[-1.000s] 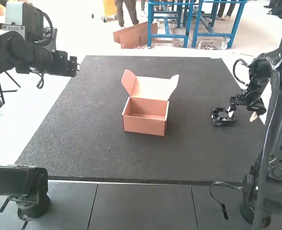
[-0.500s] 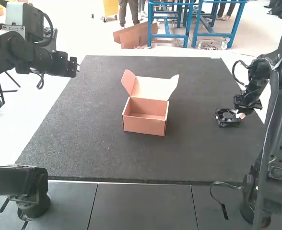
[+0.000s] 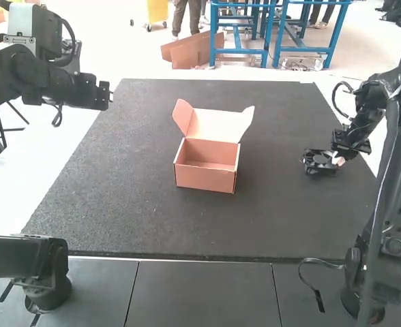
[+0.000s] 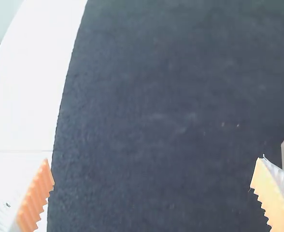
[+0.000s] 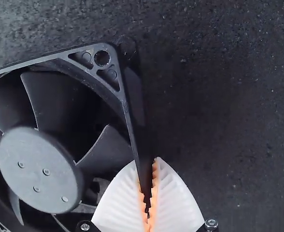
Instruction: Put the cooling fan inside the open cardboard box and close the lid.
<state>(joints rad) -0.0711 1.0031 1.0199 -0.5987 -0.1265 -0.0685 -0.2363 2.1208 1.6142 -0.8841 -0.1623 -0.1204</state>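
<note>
Here, black mat [image 3: 119, 177] lies between cooling fan [image 3: 318, 162] and box [image 3: 206, 165].

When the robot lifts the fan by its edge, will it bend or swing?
Probably stiff: the fan has a hard-looking black frame. It may swing, since the right gripper pinches just one thin wall. Likely light: mostly open blades.

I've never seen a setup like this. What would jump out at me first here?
An open cardboard box sits in the middle of the black mat, its lid flap standing up at the back. To its right is a black cooling fan, its frame edge pinched between the white ribbed fingers of the right gripper. The left gripper hangs open over the mat's far left edge.
</note>
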